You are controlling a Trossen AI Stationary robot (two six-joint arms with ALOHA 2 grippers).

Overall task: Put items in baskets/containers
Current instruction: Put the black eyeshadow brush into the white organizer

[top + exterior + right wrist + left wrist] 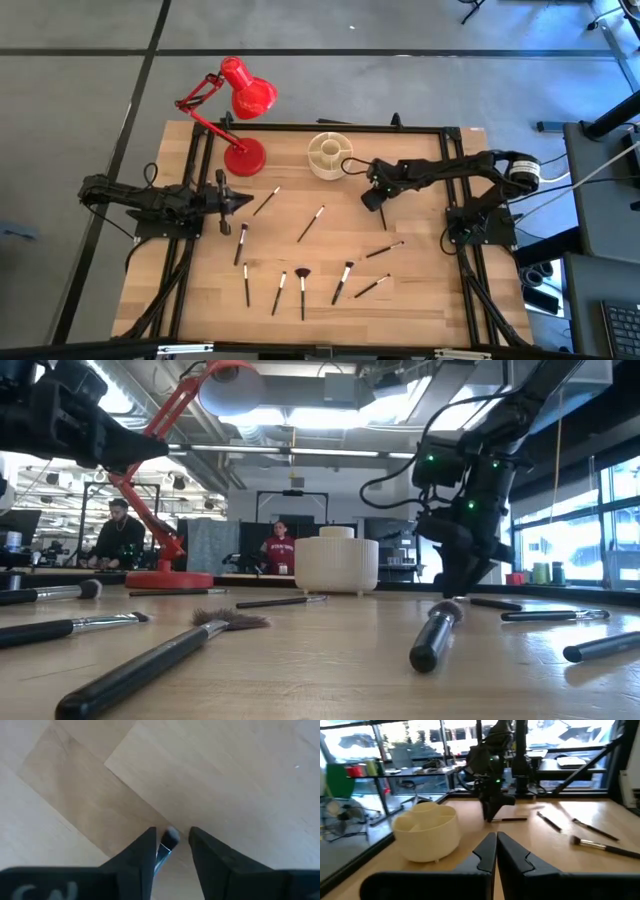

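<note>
From above, the cream organiser stands near the far edge of the table, just right of the red desk lamp. The right gripper is lowered onto the table just right of the organiser. The left gripper waits at the left side of the table, pointing toward the middle. Loose makeup brushes lie scattered over the table's middle and near half, among them one with a fanned tuft.

At table height, the right gripper reaches down to the wood to the right of the organiser, and brushes lie in the foreground, the fanned one closest. Two people show in the room behind.

The left wrist view shows its own gripper with fingers pressed together, the organiser ahead of it and the other arm beyond.

The right wrist view shows its gripper parted, with a brush between the fingers; whether they touch it is hard to say.
</note>
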